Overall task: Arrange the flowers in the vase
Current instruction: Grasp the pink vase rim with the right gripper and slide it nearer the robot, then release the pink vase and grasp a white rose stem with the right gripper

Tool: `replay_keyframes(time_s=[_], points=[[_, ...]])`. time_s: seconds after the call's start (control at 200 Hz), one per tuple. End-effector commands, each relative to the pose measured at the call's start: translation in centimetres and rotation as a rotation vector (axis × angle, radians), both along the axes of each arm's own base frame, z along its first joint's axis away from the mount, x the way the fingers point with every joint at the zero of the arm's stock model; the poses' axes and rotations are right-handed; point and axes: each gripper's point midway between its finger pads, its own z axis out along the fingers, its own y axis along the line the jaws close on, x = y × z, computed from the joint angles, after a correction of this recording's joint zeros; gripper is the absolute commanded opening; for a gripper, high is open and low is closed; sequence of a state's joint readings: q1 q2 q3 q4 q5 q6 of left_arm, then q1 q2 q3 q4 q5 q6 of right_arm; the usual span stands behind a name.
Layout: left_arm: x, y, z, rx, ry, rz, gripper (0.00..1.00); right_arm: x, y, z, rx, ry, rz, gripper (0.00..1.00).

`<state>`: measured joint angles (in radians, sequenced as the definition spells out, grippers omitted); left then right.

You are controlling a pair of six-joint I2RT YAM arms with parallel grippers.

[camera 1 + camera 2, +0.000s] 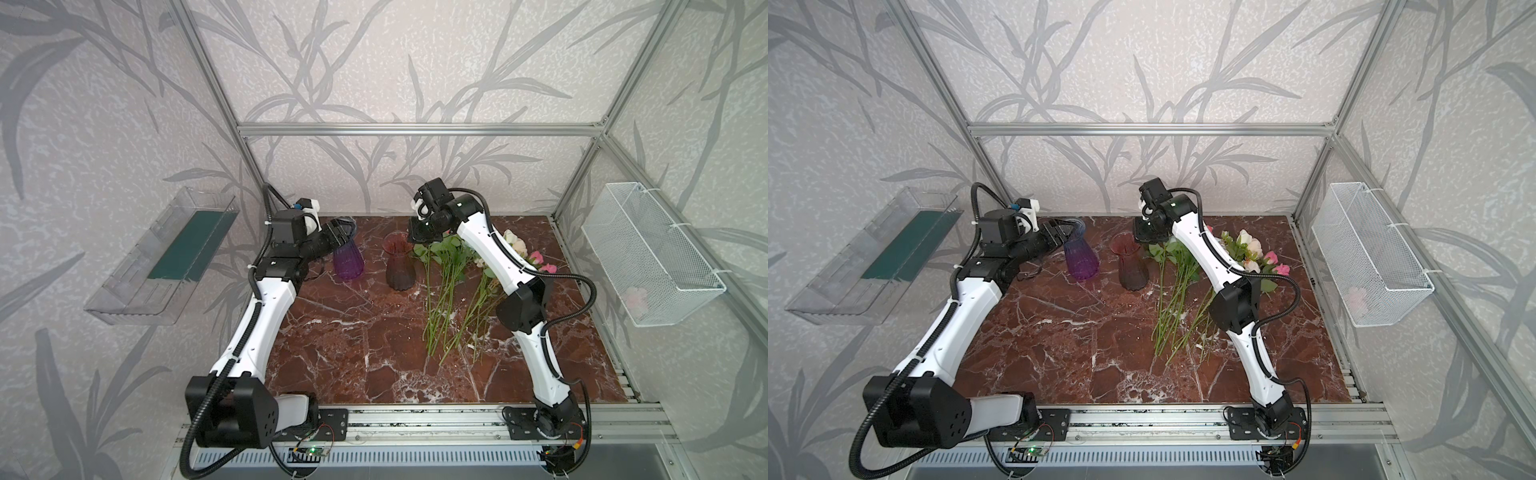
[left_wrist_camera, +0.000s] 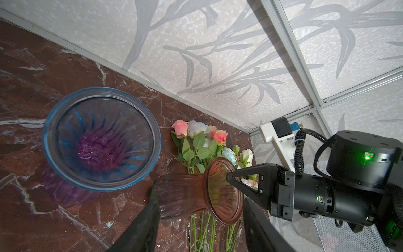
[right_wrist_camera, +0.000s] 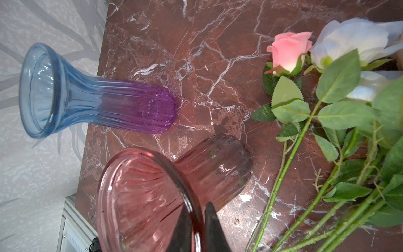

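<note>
The flowers (image 1: 453,249) lie flat on the marble-patterned desk (image 1: 353,340), right of centre in both top views. Their stems point toward the lower edge of the frame and their heads toward the back wall. The pink, cream and white heads (image 1: 1250,245) bunch at the far end, partly hidden behind the right arm (image 1: 490,249).

Just left of the flowers, near the middle of the frame, the red vase (image 1: 400,266) stands upright. The blue-and-purple vase (image 1: 348,262) stands upright further left, apart from it.

The right hand (image 1: 417,237) reaches down to the red vase's mouth. In the right wrist view its fingers (image 3: 214,231) are pinched on the flared rim, one inside the mouth and one outside.

The left hand (image 1: 347,235) sits at the flared rim of the blue-and-purple vase at centre left. In the left wrist view its fingers (image 2: 150,218) are spread, with nothing gripped between them. Whether it touches that rim I cannot tell.

A white wire basket (image 1: 652,253) hangs on the right wall and a clear tray (image 1: 162,257) on the left wall.
</note>
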<state>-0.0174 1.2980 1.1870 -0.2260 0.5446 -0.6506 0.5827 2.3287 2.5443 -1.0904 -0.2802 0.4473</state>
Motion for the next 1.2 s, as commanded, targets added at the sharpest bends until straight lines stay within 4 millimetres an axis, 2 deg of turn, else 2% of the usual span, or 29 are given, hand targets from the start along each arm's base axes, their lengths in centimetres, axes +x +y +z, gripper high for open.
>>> replay_keyframes(time_s=[0.0, 0.24, 0.36, 0.535, 0.855, 0.995, 1.085, 1.195], points=[[-0.1, -0.4, 1.1, -0.017, -0.011, -0.024, 0.61, -3.4, 0.8, 5.2, 0.062, -0.055, 0.094, 0.00], [-0.4, -1.1, 1.8, -0.046, -0.026, -0.050, 0.61, -9.3, 1.4, 4.1, 0.030, 0.008, 0.197, 0.00], [-0.7, -1.7, 2.2, -0.051, -0.038, -0.070, 0.61, -10.6, 0.7, 3.3, 0.030, 0.021, 0.185, 0.00], [-1.0, -2.7, 2.4, -0.058, -0.048, -0.097, 0.61, -12.7, 1.0, 2.1, 0.057, 0.062, 0.210, 0.00], [-1.2, -4.0, 2.4, -0.062, -0.063, -0.137, 0.62, -13.2, 1.3, 1.1, 0.111, 0.046, 0.188, 0.00], [-1.4, -4.5, 2.6, -0.062, -0.074, -0.155, 0.64, -13.6, 0.8, 1.5, 0.092, 0.022, 0.195, 0.15], [-1.5, -4.4, 2.8, -0.058, -0.082, -0.154, 0.65, -13.8, 0.8, 2.5, 0.105, 0.009, 0.201, 0.19], [-1.7, -4.7, 3.0, -0.059, -0.096, -0.167, 0.67, -13.8, 0.5, 3.7, 0.102, -0.026, 0.195, 0.30]])
